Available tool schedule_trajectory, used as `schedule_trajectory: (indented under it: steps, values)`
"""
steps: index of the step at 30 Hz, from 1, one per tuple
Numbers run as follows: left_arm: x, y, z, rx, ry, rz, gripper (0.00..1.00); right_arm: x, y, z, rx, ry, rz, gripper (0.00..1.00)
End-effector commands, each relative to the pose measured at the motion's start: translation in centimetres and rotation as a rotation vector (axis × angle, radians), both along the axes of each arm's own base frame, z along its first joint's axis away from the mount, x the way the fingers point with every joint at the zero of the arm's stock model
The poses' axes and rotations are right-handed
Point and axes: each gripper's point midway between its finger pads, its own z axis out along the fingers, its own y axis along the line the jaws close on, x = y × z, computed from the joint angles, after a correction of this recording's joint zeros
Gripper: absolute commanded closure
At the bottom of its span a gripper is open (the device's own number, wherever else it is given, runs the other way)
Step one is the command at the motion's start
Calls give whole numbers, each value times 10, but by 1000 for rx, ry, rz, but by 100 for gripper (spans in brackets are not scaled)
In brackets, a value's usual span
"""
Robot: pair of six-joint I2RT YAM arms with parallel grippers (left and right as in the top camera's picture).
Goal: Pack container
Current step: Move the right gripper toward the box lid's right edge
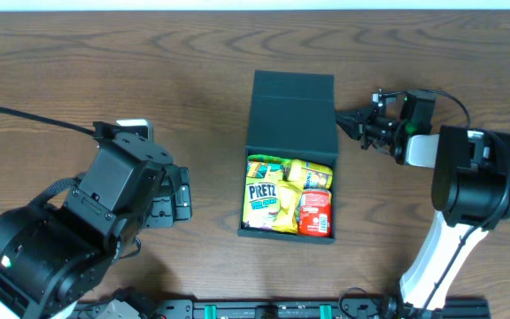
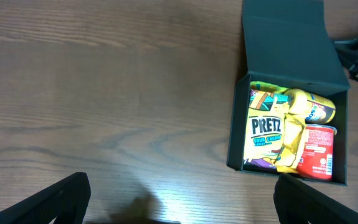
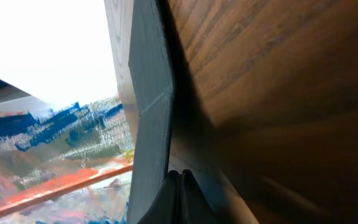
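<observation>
The container (image 1: 290, 115), long axis running twelve to six o'clock, sits just at nine o'clock of the clenched, empty right gripper (image 1: 343, 117), which is nearer than the wide-open left gripper (image 1: 182, 192).

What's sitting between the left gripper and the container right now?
Nothing: only bare table lies between the left gripper and the container. The overhead and left wrist views both show it.

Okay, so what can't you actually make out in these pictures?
- Overhead: the lid flap hides the container's far part.
- Right wrist: too close and blurred; whether the right end effector touches the flap is unclear.
- Left wrist: the red can's print is too small to read.
</observation>
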Motion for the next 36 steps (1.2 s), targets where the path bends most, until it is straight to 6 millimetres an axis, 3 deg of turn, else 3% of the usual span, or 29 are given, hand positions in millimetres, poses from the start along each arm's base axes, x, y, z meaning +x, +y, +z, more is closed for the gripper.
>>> schedule_trajectory:
  steps: [1, 8, 15, 19, 24, 31, 36]
  values:
    - [0, 0, 3, -2, -7, -9, 5, -15, 16, -36, 2, 119, 11, 99]
    - [0, 0, 3, -2, -7, -9, 5, -19, 21, -41, -14, 132, 23, 99]
    - [0, 0, 3, -2, -7, -9, 5, -42, 19, -65, -121, 177, 77, 99]
    - [0, 0, 3, -2, -7, -9, 5, -50, 30, -59, -76, 170, 133, 98]
    - [0, 0, 3, -2, -7, -9, 5, -58, 37, -69, -129, 195, 153, 99]
    - [0, 0, 3, -2, -7, -9, 5, -61, 51, -68, -131, 182, 192, 99]
    - [0, 0, 3, -2, -7, -9, 5, -49, 52, -61, -136, 100, 191, 99]
